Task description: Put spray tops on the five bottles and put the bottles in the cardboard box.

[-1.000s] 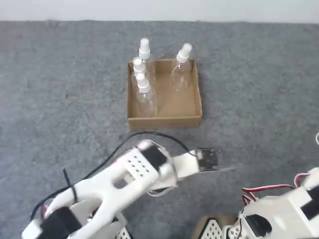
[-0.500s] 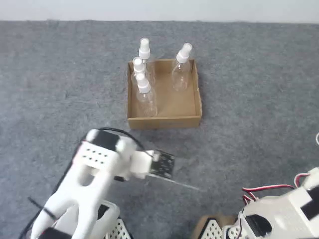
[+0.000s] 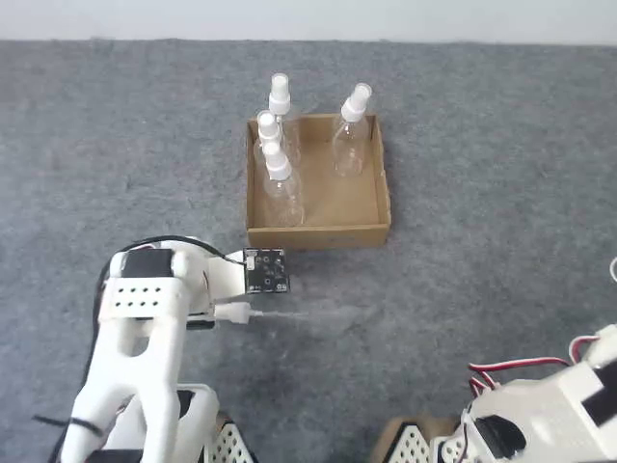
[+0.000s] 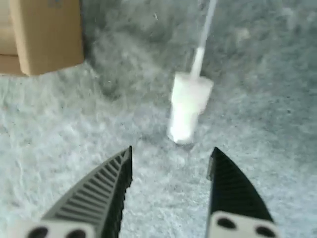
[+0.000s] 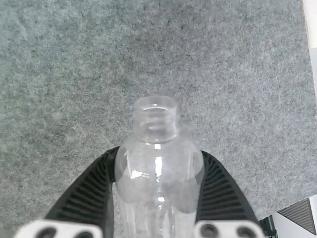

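Your left arm (image 3: 145,309) has swung back across the tabletop; the left jaws now stand open over the last spray top (image 4: 188,106), lying near the cardboard box (image 3: 318,234). The right jaws grip the uncapped bottle (image 5: 158,163), awaiting capping.

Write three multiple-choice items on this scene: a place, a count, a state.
1. The loose spray top lies: A) on the carpet before the cardboard box; B) inside the box; C) on the box's rim.
2. Bottles with spray tops in the high view: A) two; B) five; C) four.
3. The bottle between the right jaws is: A) capped; B) uncapped; C) broken.
A: its tube trails over carpet. C: four white tops stand at the box. B: its neck is open.
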You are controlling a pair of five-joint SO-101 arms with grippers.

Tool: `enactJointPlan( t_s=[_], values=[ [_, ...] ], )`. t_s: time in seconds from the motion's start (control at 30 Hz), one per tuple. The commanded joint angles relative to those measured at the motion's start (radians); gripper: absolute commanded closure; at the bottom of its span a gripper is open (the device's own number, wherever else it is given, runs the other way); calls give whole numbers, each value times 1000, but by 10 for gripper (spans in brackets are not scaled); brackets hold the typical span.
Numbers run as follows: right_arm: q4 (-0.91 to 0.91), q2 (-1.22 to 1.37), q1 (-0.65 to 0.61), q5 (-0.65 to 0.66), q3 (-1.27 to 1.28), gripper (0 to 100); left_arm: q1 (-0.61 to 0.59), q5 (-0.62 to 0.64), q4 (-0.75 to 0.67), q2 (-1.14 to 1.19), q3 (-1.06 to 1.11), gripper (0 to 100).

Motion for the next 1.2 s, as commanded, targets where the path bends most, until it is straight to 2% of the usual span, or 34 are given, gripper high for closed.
enactJointPlan(
  t_s=[0.0,0.33,0.43,0.6,0.73,0.97,1.03,1.17],
  values=[
    [12,-38,-28,18,-17,929,-17,64,-14,-43,-50,784],
    [13,-31,-35,18,-12,929,-9,479,72,-43,-73,795],
    [13,-27,-35,18,-11,929,-9,640,83,-43,-73,802],
    [31,-27,-35,18,-11,929,-9,977,78,-43,-73,817],
    [59,-27,-35,18,-11,928,-9,1171,75,-43,-73,824],
    [62,-27,-35,18,-11,928,29,1453,5,-41,-38,983],
    [62,-27,-35,18,-11,928,43,1528,3,-41,-36,985],
    [62,-27,-33,18,-11,929,52,1820,0,-41,-36,955]
  ],
)
